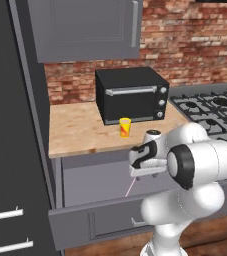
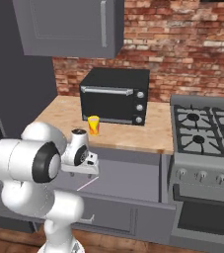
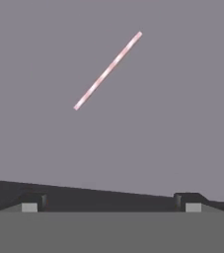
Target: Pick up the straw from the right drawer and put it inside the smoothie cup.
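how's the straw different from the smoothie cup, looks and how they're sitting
The straw is a very thin, pale whitish-pink stick; the smoothie cup is a stubby yellow tumbler with a red-orange mark. The straw lies flat on the floor of the open drawer; the cup stands upright on the wooden counter, in front of the black toaster oven. The straw sits lower, under the open gripper; the cup is above and behind. Neither is held.

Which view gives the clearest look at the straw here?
The hand view: the straw lies whole and diagonal on the grey drawer floor, nothing covering it. In the left base view only a short pale sliver shows below the hand, and the right base view shows a similar faint bit in the open drawer.
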You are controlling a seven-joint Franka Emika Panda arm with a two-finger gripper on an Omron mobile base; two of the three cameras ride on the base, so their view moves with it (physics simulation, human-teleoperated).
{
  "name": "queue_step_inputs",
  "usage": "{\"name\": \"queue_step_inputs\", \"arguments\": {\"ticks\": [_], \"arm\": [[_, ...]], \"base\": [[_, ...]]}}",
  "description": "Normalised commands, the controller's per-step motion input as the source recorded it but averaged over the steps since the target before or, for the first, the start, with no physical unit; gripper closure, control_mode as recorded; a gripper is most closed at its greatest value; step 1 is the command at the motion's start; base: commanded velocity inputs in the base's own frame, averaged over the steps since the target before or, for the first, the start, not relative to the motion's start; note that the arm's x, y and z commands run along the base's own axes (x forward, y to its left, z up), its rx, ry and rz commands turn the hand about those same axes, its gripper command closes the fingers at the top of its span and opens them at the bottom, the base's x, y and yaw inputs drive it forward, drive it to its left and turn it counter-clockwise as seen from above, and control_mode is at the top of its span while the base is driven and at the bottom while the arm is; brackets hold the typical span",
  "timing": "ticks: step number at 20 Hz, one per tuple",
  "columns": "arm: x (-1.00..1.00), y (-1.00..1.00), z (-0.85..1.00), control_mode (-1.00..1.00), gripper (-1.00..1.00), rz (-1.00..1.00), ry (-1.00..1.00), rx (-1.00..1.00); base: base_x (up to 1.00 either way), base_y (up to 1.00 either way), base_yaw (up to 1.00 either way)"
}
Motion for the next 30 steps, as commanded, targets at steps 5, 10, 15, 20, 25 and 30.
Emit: {"name": "queue_step_inputs", "arguments": {"ticks": [5, 10, 15, 20, 25, 30], "arm": [[0.31, 0.01, -0.17, -1.0, -1.0, -0.13, 0.0, 0.0], [0.08, 0.0, -0.34, -1.0, -1.0, -0.11, 0.0, 0.0], [0.11, 0.0, -0.35, -1.0, -1.0, -0.11, 0.0, 0.0], [0.13, 0.01, -0.3, -1.0, -1.0, -0.09, 0.0, 0.0], [0.15, 0.03, -0.21, -1.0, -1.0, -0.05, 0.0, 0.0], [0.17, 0.11, -0.15, -1.0, -1.0, -0.03, 0.0, 0.0]], "base": [[0.0, 0.0, 0.0], [0.0, 0.0, 0.0], [0.0, 0.0, 0.0], [0.0, 0.0, 0.0], [0.0, 0.0, 0.0], [0.0, 0.0, 0.0]]}}
